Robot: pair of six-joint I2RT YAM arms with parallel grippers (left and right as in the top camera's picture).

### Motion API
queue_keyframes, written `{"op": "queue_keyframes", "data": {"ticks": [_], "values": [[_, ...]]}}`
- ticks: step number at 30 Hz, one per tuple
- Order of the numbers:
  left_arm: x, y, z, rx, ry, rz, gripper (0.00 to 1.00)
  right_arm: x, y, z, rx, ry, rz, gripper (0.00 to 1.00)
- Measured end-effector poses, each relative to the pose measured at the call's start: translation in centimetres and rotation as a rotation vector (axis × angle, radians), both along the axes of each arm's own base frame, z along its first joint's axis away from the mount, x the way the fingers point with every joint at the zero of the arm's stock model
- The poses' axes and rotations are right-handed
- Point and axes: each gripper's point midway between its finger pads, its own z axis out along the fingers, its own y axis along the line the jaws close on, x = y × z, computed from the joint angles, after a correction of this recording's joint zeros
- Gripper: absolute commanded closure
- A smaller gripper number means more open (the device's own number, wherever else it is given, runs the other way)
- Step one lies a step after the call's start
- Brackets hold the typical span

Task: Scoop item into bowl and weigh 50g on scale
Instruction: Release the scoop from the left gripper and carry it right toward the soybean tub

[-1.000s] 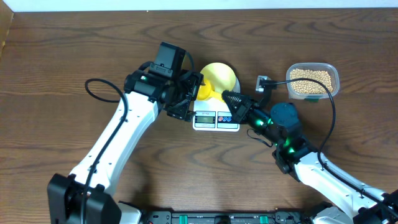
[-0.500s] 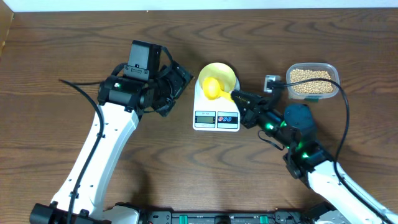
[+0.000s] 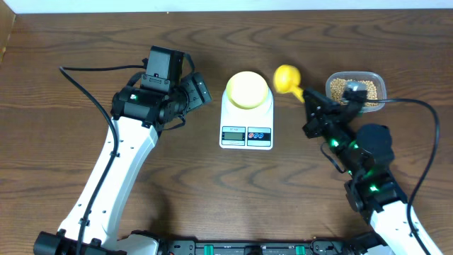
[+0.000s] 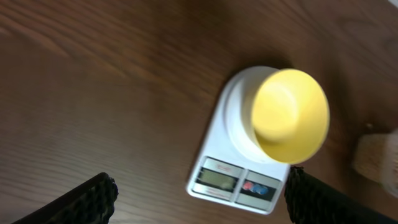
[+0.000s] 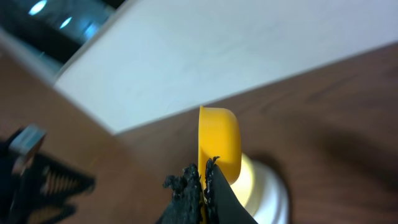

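The white scale (image 3: 246, 131) stands mid-table with the pale yellow bowl (image 3: 247, 88) on its platform; no beans show in the bowl. My right gripper (image 3: 309, 100) is shut on the handle of a bright yellow scoop (image 3: 287, 76), held between the bowl and the clear tub (image 3: 381, 86) of tan beans (image 3: 340, 88). In the right wrist view the fingers (image 5: 204, 177) pinch the scoop (image 5: 217, 140) edge-on, with the bowl (image 5: 250, 177) behind. My left gripper (image 3: 196, 90) is open and empty, left of the scale. Its wrist view shows the scale (image 4: 233, 180) and bowl (image 4: 289, 112) between its fingers (image 4: 199, 202).
A white wall or board edge runs along the table's far side (image 3: 226, 6). A black cable (image 3: 417, 142) loops off my right arm. My right wrist camera (image 3: 354, 88) sits over the tub.
My right gripper has carried the scoop from over the bowl rightward toward the bean tub. My left arm drew back left from the scale and is still moving.
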Motion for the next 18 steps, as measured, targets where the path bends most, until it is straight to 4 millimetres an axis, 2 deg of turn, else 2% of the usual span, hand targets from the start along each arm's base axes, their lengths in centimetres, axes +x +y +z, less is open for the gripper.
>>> {"op": "queue_keyframes", "data": {"ticks": [5,8,18], "values": [[0.2,0.7,0.0,0.047,-0.012,0.003,0.11,0.2,-2.5,1.6,-0.048,-0.069,-0.135,0.99],[0.2,0.8,0.0,0.056,-0.015,0.002,0.12,0.3,-3.6,1.7,-0.071,-0.077,-0.193,0.99],[-0.2,1.2,-0.3,0.077,0.006,-0.002,0.12,0.8,-5.3,-1.3,-0.149,0.024,-0.285,0.99]]}}
